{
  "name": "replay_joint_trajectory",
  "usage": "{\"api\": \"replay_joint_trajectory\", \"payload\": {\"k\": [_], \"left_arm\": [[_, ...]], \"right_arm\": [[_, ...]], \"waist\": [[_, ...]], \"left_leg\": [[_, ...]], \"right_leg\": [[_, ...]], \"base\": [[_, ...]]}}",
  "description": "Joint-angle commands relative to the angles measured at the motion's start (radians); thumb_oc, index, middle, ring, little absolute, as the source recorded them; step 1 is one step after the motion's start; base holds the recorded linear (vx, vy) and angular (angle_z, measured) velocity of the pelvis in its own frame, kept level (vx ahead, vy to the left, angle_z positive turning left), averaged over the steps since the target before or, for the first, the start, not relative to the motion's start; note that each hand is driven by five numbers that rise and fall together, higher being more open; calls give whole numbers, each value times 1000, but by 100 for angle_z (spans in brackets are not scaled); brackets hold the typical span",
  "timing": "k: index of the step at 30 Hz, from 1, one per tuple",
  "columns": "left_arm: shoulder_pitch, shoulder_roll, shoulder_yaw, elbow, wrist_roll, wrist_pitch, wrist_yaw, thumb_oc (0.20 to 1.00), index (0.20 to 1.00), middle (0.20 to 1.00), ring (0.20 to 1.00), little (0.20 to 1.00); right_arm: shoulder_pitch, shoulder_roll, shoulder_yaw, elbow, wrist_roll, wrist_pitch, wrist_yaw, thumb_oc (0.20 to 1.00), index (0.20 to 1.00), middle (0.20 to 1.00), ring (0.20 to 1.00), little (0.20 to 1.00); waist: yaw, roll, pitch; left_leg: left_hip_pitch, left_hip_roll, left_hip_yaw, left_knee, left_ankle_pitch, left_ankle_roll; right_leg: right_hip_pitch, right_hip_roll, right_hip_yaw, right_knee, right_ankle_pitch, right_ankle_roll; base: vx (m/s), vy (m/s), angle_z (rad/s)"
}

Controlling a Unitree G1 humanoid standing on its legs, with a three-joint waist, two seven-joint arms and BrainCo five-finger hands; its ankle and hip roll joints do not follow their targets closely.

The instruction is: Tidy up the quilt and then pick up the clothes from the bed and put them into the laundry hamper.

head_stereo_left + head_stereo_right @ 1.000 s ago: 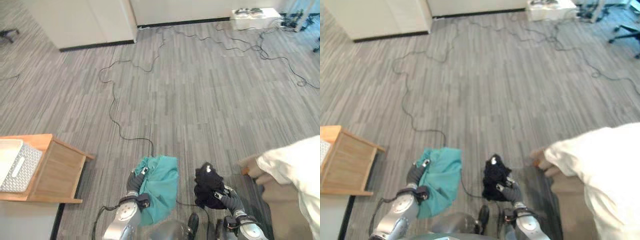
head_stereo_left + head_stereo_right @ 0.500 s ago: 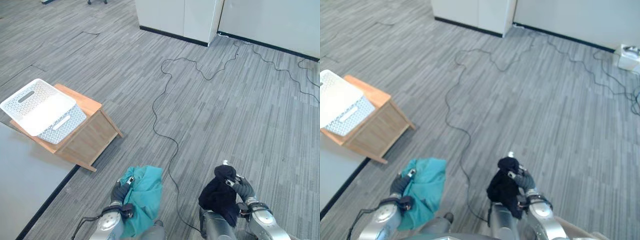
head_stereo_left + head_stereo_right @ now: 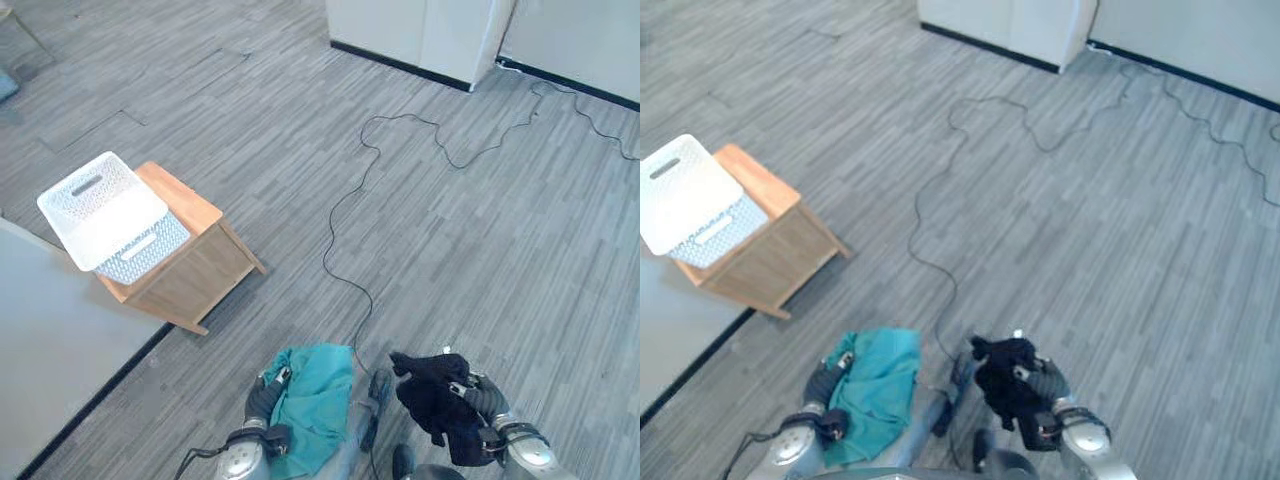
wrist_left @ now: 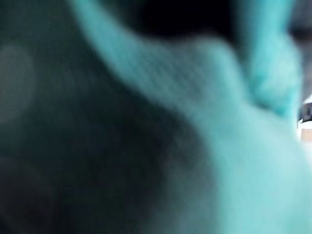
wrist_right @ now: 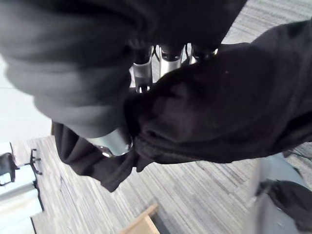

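My left hand (image 3: 262, 400) is shut on a teal garment (image 3: 315, 400) that hangs low at the front left; the same teal cloth (image 4: 234, 161) covers the left wrist view. A black garment (image 3: 432, 398) hangs from my right hand (image 3: 486, 400), which is shut on it; the fingers (image 5: 170, 56) curl into the black cloth (image 5: 229, 107) in the right wrist view. The white laundry hamper (image 3: 112, 215) with slotted handles stands on a low wooden table (image 3: 205, 270) to the far left, well away from both hands.
Grey striped carpet runs ahead, crossed by a thin black cable (image 3: 345, 210). White cabinets (image 3: 420, 35) line the far wall. A pale grey surface (image 3: 50, 340) with a dark edge lies at the lower left beside the wooden table.
The camera has turned a little further left, so the hamper and table sit nearer the middle. Both hands still hold their garments low in front.
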Motion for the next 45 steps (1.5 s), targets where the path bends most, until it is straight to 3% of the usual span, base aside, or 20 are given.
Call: {"api": "replay_joint_trajectory", "payload": {"k": [1, 3, 5, 8, 10, 12, 14, 16, 19, 26, 27, 28, 30, 31, 32, 35, 39, 40, 44, 45], "left_arm": [[-63, 24, 25, -88, 6, -55, 2, 200, 200, 200, 200, 200], [-40, 32, 43, -121, -2, -47, 54, 200, 200, 200, 200, 200], [-15, 36, 58, -129, 5, -41, 56, 200, 200, 200, 200, 200], [-5, 40, 61, -115, 18, -41, 78, 200, 200, 200, 200, 200], [-13, 49, 65, -113, 12, -41, 89, 200, 200, 200, 200, 200], [-16, 63, 73, -94, -14, -47, 80, 200, 200, 200, 200, 200], [-16, 61, 78, -79, -24, -51, 77, 200, 200, 200, 200, 200], [-23, 59, 101, -63, -45, -30, 61, 200, 200, 200, 200, 200], [-20, 65, 108, -71, -43, 17, 13, 200, 200, 200, 200, 200], [-24, 65, 81, -54, -26, 46, -86, 200, 200, 200, 200, 200], [-20, 62, 71, -52, -23, 35, -93, 200, 200, 200, 200, 200], [-8, 50, 54, -57, -5, 19, -105, 200, 200, 200, 200, 200], [-2, 45, 41, -79, 4, 15, -104, 200, 200, 200, 200, 200], [-4, 43, 39, -88, 2, 20, -103, 200, 200, 200, 200, 200], [-17, 37, 39, -99, -6, 43, -102, 200, 200, 200, 200, 200], [-19, 10, 26, -74, -7, 36, -95, 200, 200, 200, 200, 200], [46, 6, 37, -69, -6, -10, -53, 200, 200, 200, 200, 200], [53, 7, 41, -61, -1, -22, -26, 200, 200, 200, 200, 200], [50, 14, 21, -78, 21, -2, 13, 200, 200, 200, 200, 200], [43, 16, 10, -73, 37, 7, -3, 200, 200, 200, 200, 200]], "right_arm": [[-31, 26, -61, -91, -4, -72, -60, 200, 200, 200, 200, 200], [-10, 37, -91, -102, -24, -81, -4, 200, 200, 200, 200, 200], [32, 46, -111, -122, -35, -78, 24, 200, 200, 200, 200, 200], [55, 60, -102, -124, -30, -61, 59, 200, 200, 200, 200, 200], [41, 71, -78, -125, -44, -60, 59, 200, 200, 200, 200, 200], [42, 56, -77, -136, -42, -76, 61, 200, 200, 200, 200, 200], [36, 49, -78, -133, -34, -74, 70, 200, 200, 200, 200, 200], [18, 39, -83, -125, -24, -68, 85, 200, 200, 200, 200, 200], [39, 47, -107, -132, -32, -52, 84, 200, 200, 200, 200, 200], [53, 52, -144, -135, 21, -35, 59, 200, 200, 200, 200, 200], [66, 44, -152, -143, 32, -43, 55, 200, 200, 200, 200, 200], [114, 12, -183, -167, 61, -57, 70, 200, 200, 200, 200, 200], [152, -20, -213, -186, 79, -52, 92, 200, 200, 200, 200, 200], [161, -31, -214, -188, 85, -46, 94, 200, 200, 200, 200, 200], [151, -46, -194, -160, 96, -52, 87, 200, 200, 200, 200, 200], [119, -32, -153, -97, 81, -88, 72, 200, 200, 200, 200, 200], [142, -4, -136, -110, 27, -111, 93, 200, 200, 200, 200, 200], [147, 13, -115, -107, 17, -126, 93, 200, 200, 200, 200, 200], [153, 40, -93, -99, 13, -161, 47, 200, 200, 200, 200, 200], [158, 48, -102, -94, 36, -170, 23, 200, 200, 200, 200, 200]], "waist": [[10, -81, 35], [32, -102, 6], [27, -95, -13], [30, -96, -26], [28, -92, -8], [-1, -97, 7], [-18, -106, 14], [-67, -121, 27], [-109, -112, 20], [-137, -117, 11], [-143, -113, 4], [-161, -98, -14], [-187, -98, -25], [-192, -106, -25], [-191, -113, -8], [-169, -91, 17], [-127, -80, 45], [-97, -58, 55], [-60, -10, 32], [-57, -6, 28]], "left_leg": [[43, -5, 22, -49, 132, 42], [98, 67, 75, -75, 113, 70], [154, 98, 129, -84, 88, 87], [222, 122, 176, -95, 39, 94], [244, 131, 149, -103, 46, 87], [273, 104, 34, -102, 32, 66], [287, 87, 1, -95, 11, 65], [341, 47, -98, -97, -56, 83], [389, 20, -197, -65, -127, 108], [422, 103, -274, 17, -197, 40], [432, 131, -275, 21, -179, 32], [459, 202, -220, 110, -94, 11], [412, 231, -144, 368, 48, 5], [349, 219, -132, 470, 128, 5], [150, 98, -112, 901, 142, 22], [-28, -77, 14, 1071, 117, 43], [-69, -68, 60, 734, 82, 74], [11, -21, 33, 352, 106, 68], [95, 14, -22, -163, 172, 21], [90, 9, 30, -227, 190, 14]], "right_leg": [[-32, -35, 8, 82, 26, 164], [-26, -143, -112, 363, 129, 239], [-66, -207, -167, 570, 188, 256], [-76, -319, -241, 585, 208, 253], [-106, -297, -252, 436, 180, 229], [-165, -222, -179, 106, 154, 209], [-182, -216, -136, -5, 214, 223], [-283, -196, 21, -146, 364, 263], [-318, -155, 155, -187, 388, 269], [-331, -152, 179, 12, 305, 254], [-331, -149, 177, 32, 289, 243], [-312, -156, 136, 43, 263, 221], [-287, -172, 93, 44, 238, 188], [-273, -173, 86, 48, 230, 167], [-257, -164, 73, 69, 210, 124], [-217, -126, 60, 82, 202, 101], [-141, -80, 62, 86, 162, 97], [-79, -40, 86, 80, 107, 100], [43, 1, 123, 41, 39, 123], [113, 0, 135, 32, 12, 125]], "base": [[399, 49, -43], [474, 130, -39], [432, 181, -89], [436, 35, -49], [318, -138, -17], [431, -227, 4], [363, -143, 68], [560, -152, 77], [701, -141, 112], [627, -290, 121], [797, -329, 95], [639, -255, 123], [429, -207, 89], [208, -218, 85], [197, -205, 100], [265, -108, 29], [402, -99, -15], [527, -57, -28], [545, -13, -39], [649, 27, 8]]}}
